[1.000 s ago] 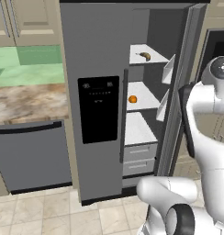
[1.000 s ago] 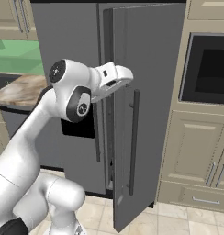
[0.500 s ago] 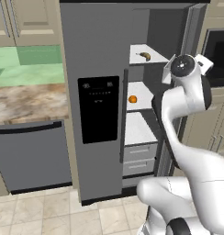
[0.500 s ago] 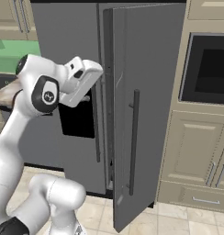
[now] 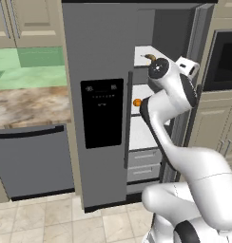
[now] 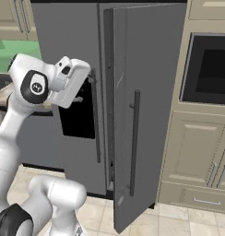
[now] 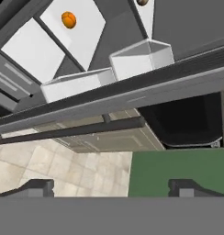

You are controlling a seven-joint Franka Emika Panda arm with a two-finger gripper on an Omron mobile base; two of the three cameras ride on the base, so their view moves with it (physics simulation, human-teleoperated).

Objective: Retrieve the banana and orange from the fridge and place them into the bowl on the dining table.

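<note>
I've got the gripper (image 7: 109,186) spread wide and empty, aimed at the open fridge (image 5: 103,57) door's edge while the orange (image 5: 136,102) sits on a middle shelf and the banana (image 5: 149,57) above.

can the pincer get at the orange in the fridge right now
Probably yes. The right fridge door stands open and the orange sits bare on a white shelf with nothing in front. The pincer is open but points at the door edge, so it must turn first.
</note>
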